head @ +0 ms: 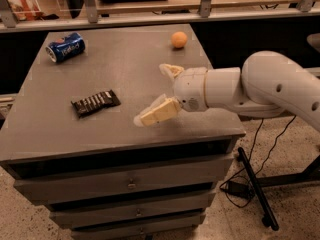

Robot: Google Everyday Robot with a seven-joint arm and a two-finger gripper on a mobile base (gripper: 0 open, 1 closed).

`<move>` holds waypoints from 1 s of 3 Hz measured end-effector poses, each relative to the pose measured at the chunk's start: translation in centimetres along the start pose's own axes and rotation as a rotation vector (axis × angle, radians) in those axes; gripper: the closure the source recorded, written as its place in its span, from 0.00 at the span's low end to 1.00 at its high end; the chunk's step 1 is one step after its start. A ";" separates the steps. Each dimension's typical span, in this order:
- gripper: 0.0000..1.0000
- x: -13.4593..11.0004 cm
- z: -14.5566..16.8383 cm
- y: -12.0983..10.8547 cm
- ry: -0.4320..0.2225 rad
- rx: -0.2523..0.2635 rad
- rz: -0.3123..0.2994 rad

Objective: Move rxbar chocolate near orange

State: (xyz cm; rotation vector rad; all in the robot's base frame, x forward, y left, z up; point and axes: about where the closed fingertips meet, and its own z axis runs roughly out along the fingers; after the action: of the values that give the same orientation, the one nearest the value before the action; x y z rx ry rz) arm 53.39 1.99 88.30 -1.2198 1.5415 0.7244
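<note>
The rxbar chocolate (pixel 95 103) is a flat dark bar with pale lettering, lying on the left half of the grey cabinet top (pixel 125 59). The orange (pixel 179 39) is a small round fruit near the back right corner. My gripper (pixel 156 94) is on a white arm that reaches in from the right and hovers over the front middle of the top. It is right of the bar and in front of the orange. Its two cream fingers (pixel 159 112) are spread wide apart and hold nothing.
A blue soda can (pixel 65 47) lies on its side at the back left corner. The cabinet has drawers (pixel 131 184) below its front edge. A railing and a shelf run behind it. A black stand and cables (pixel 252 186) lie on the floor at the right.
</note>
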 end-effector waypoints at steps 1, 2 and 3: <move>0.00 0.5 1.6 0.2 -0.031 -0.004 0.021; 0.00 0.3 3.6 0.0 -0.048 -0.025 0.013; 0.00 -0.3 5.8 -0.6 -0.054 -0.055 -0.010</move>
State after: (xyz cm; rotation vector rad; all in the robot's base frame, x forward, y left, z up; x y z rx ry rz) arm 55.87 7.11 86.80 -1.2383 1.4783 0.7919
